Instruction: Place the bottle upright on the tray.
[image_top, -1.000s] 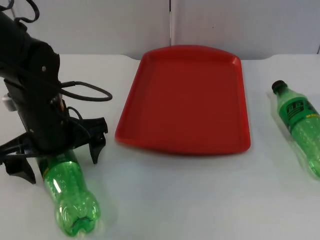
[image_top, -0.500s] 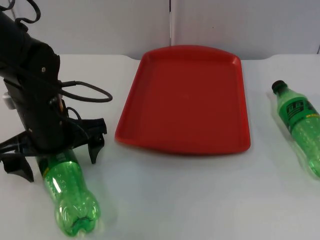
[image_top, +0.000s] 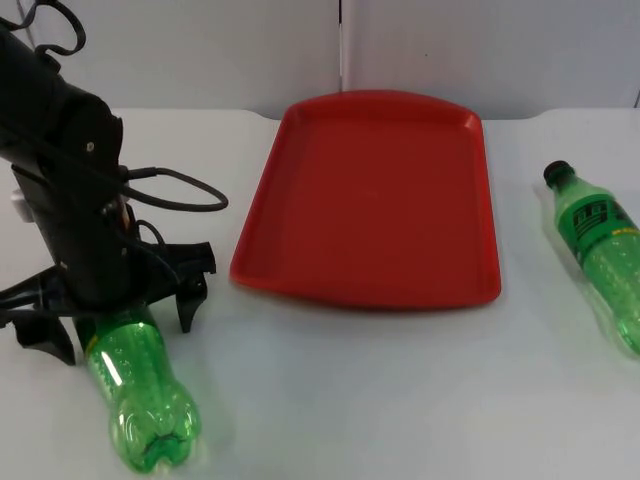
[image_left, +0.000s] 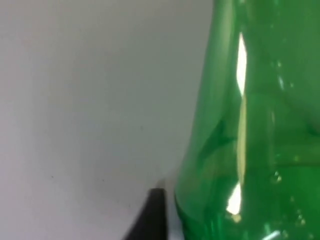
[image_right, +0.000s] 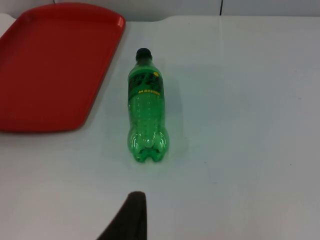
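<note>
**Trainee:** Where do things stand?

**Coach:** Your left gripper (image_top: 112, 318) is down over the near bottle (image_top: 138, 392), fingers spread wide to either side of its upper body and not yet pinching it. That bottle lies flat on the table (image_top: 380, 400), left of the red tray (image_top: 375, 195), base toward the camera. A second bottle (image_top: 600, 250) lies right of the tray. Your right arm waits behind it; its gripper is open.

**Trainee:** How do you want the grab done?

**Coach:** Close evenly across the round body so it can't roll out; you'll have to swing it upright later.

**Trainee:** Room to move?

**Coach:** Bare table lies between this bottle and the tray. Lift above the tray's raised rim and aim for the middle of its floor.
</note>
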